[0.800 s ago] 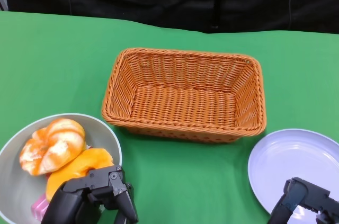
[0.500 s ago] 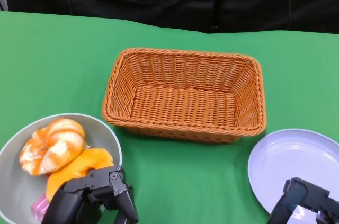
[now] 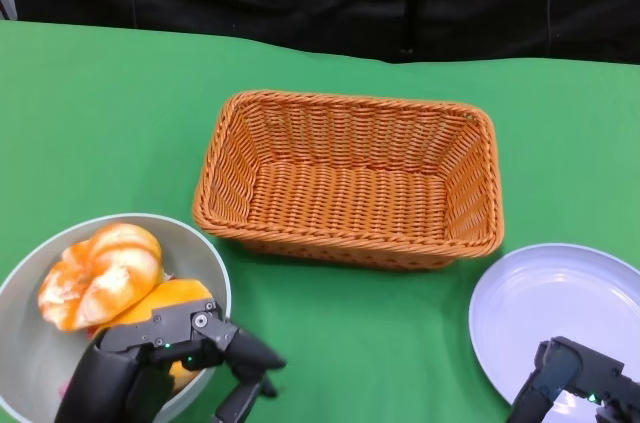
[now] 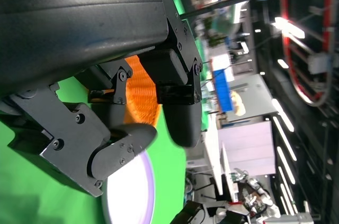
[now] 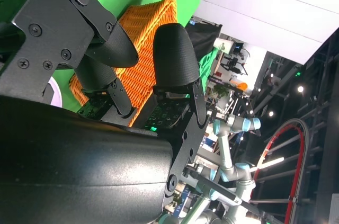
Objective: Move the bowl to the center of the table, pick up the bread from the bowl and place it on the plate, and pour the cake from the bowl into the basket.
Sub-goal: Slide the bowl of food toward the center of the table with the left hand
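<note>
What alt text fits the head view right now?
The robot's black left hand reaches over the rim of a grey bowl holding orange bread; behind stands an empty woven orange basket, with a pale round plate at right.

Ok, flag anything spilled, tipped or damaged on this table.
Nothing stands out: the woven orange basket sits upright and empty, the pale lilac plate lies flat, and the food stays inside the grey bowl.

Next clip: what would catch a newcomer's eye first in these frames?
The big orange wicker basket stands mid-table on the green cloth, with nothing in it. At lower left a grey bowl holds glossy orange bread, with the left hand hovering over its near rim. At lower right a pale plate lies bare, with the right hand at its near edge.
</note>
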